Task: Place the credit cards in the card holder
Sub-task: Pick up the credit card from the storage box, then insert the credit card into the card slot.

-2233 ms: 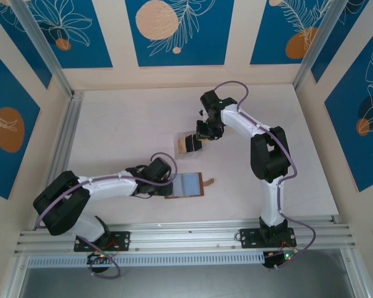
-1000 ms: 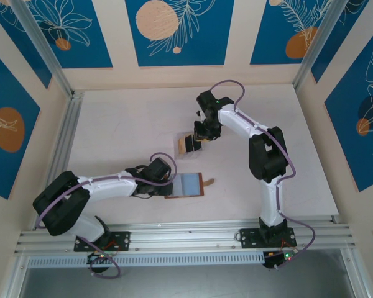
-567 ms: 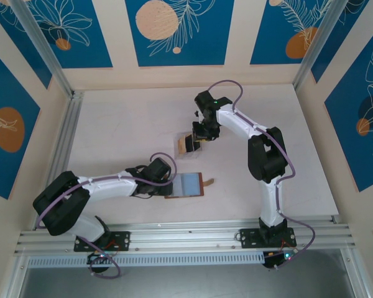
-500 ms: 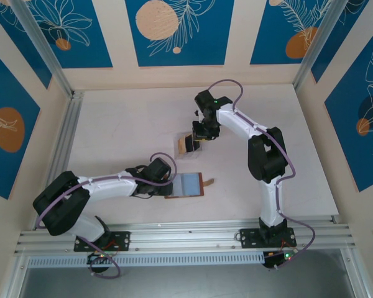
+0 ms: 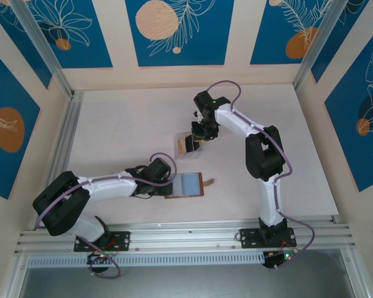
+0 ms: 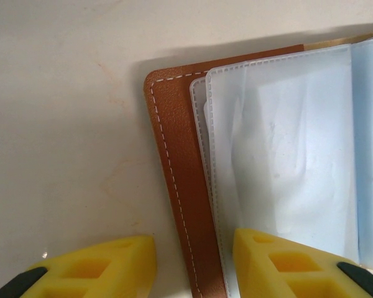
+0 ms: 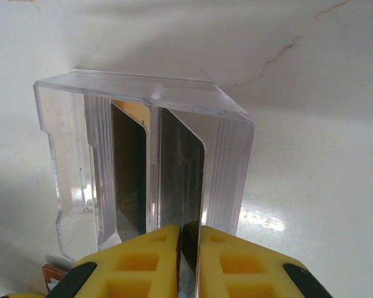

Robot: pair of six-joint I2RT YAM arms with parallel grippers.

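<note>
The clear box (image 7: 68, 155) stands on the table (image 5: 124, 124) far of centre, holding upright cards: a black card (image 7: 183, 180) in its right slot, and a second black card (image 7: 129, 174) with a tan card (image 7: 135, 113) behind it in the left. The right gripper (image 7: 188, 233) is closing on the near edge of the first black card. The holder (image 5: 188, 185) lies open near centre, its clear sleeves (image 6: 280, 143) empty. The left gripper (image 6: 193, 248) straddles its brown left edge, fingers apart, the right one on the sleeves. The fingers hide the cards' near ends, and the left wrist view cuts the holder off at the right. Since earlier, the right gripper has edged left onto the box; holder and left arm are unchanged.
</note>
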